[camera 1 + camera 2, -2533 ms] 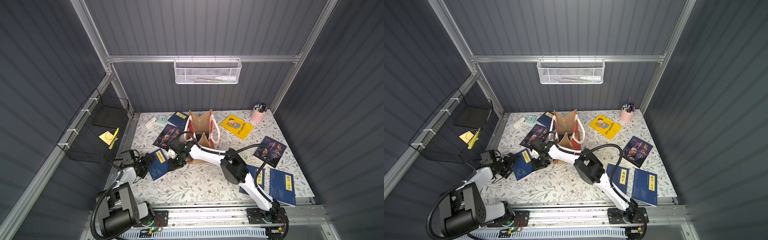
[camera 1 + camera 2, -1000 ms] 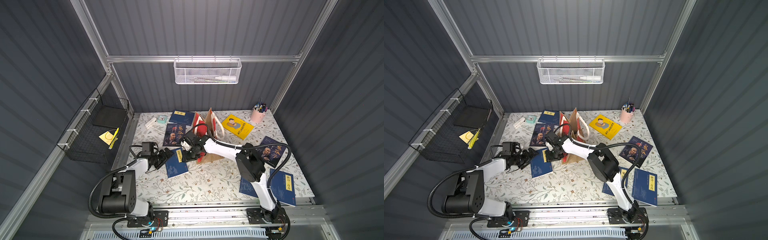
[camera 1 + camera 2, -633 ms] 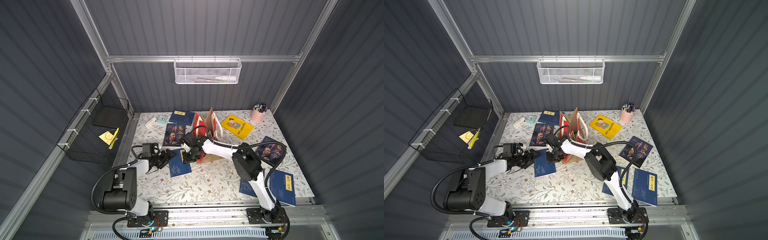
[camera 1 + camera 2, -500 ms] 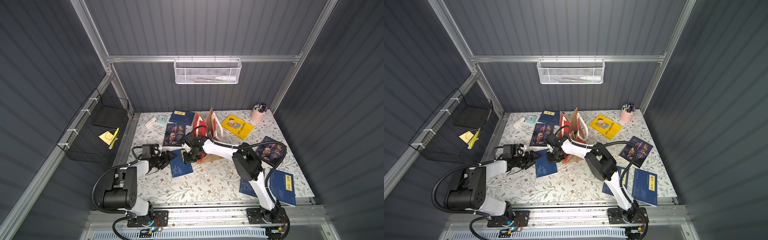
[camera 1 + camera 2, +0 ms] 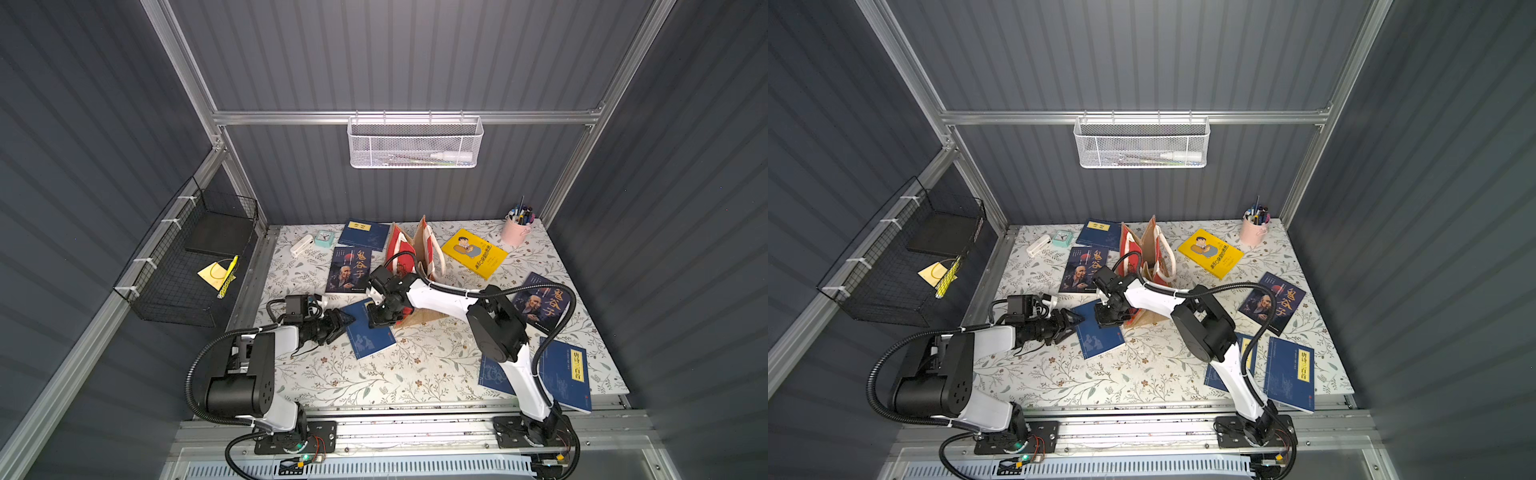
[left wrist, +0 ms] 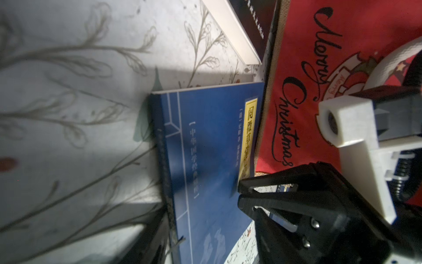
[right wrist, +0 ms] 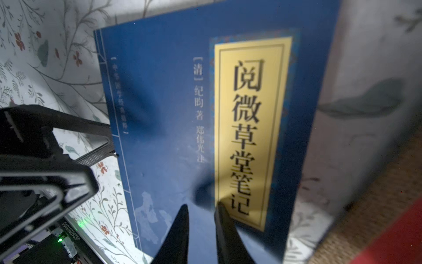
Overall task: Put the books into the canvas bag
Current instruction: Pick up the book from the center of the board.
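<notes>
A navy book (image 5: 370,334) (image 5: 1100,334) (image 7: 171,125) with a yellow title label lies flat near the table's middle. My right gripper (image 5: 380,319) (image 7: 202,205) presses its tips onto the cover; only a narrow gap separates them and nothing is between. From the left, my left gripper (image 5: 347,321) (image 5: 1075,320) meets the book's spine edge with jaws apart; one finger (image 6: 148,237) lies beside the spine. The canvas bag (image 5: 419,249) (image 6: 319,80) stands just behind the book, red panel showing. Other books lie around: portrait (image 5: 349,270), navy (image 5: 363,235), yellow (image 5: 473,253).
Another portrait book (image 5: 540,301) and two navy books (image 5: 567,374) (image 5: 494,376) lie at front right beside the right arm. A mint clock (image 5: 324,239) and pink pen cup (image 5: 516,228) stand at the back. Black wire basket (image 5: 187,266) hangs left, white mesh basket (image 5: 415,143) on the back wall.
My left gripper has moved right up to the book's spine, its jaws narrowing. The book and right gripper shifted slightly right. The bag, upright in the earliest frames, still stands but has turned and narrowed.
</notes>
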Robot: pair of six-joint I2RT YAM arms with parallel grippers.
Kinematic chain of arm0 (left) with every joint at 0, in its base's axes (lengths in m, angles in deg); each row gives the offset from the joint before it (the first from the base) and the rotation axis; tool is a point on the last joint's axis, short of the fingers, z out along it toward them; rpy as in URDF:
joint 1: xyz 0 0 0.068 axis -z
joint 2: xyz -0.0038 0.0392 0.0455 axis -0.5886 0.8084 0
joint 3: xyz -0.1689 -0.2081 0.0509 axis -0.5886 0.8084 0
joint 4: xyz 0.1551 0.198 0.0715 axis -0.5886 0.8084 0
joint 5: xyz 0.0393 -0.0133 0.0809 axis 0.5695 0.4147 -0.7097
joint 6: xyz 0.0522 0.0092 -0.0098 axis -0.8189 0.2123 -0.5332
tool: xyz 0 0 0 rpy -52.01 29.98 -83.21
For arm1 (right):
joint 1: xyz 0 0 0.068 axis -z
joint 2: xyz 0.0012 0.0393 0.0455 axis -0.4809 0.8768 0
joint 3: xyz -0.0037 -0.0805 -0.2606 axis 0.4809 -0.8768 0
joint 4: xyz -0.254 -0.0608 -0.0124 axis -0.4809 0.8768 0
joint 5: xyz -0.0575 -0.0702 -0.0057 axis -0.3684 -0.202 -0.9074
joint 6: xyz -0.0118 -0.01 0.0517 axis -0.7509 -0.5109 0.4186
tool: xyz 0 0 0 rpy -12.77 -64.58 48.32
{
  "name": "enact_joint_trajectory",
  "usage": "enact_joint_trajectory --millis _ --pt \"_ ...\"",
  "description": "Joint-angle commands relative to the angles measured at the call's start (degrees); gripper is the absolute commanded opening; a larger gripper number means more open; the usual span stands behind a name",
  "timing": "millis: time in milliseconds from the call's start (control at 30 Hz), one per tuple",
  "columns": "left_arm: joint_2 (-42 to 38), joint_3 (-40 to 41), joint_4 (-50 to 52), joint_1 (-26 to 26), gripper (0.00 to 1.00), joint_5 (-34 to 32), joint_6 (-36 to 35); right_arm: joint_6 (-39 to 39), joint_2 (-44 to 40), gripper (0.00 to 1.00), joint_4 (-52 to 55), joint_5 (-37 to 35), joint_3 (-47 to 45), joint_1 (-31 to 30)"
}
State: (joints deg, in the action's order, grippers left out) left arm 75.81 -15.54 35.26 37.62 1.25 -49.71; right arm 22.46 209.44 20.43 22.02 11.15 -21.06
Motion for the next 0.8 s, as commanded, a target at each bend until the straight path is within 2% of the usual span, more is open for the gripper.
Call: enact_joint_trajectory --millis 0,200,367,567,767 --pt "0.3 -0.2 5.8 0.7 0.61 -1.6 -0.1 0.0 -0.8 0.32 3.3 -5.7 -2.1 0.7" --pt "-0.4 0.0 9.6 0.7 0.66 -5.8 -0.8 -0.8 -2.8 0.42 4.1 -9.7 -2.7 1.8" --pt "-0.2 0.2 10.0 0.7 0.67 -7.0 -0.2 -1.6 -2.2 0.43 4.4 -10.6 -2.3 1.9" --pt "-0.5 0.7 9.5 0.7 0.68 -7.8 1.0 -2.0 0.2 0.37 4.7 -10.5 -2.2 2.0" --pt "0.1 2.8 4.1 0.7 0.71 -3.4 4.4 -1.3 0.5 0.31 3.3 -7.8 -3.5 2.0"
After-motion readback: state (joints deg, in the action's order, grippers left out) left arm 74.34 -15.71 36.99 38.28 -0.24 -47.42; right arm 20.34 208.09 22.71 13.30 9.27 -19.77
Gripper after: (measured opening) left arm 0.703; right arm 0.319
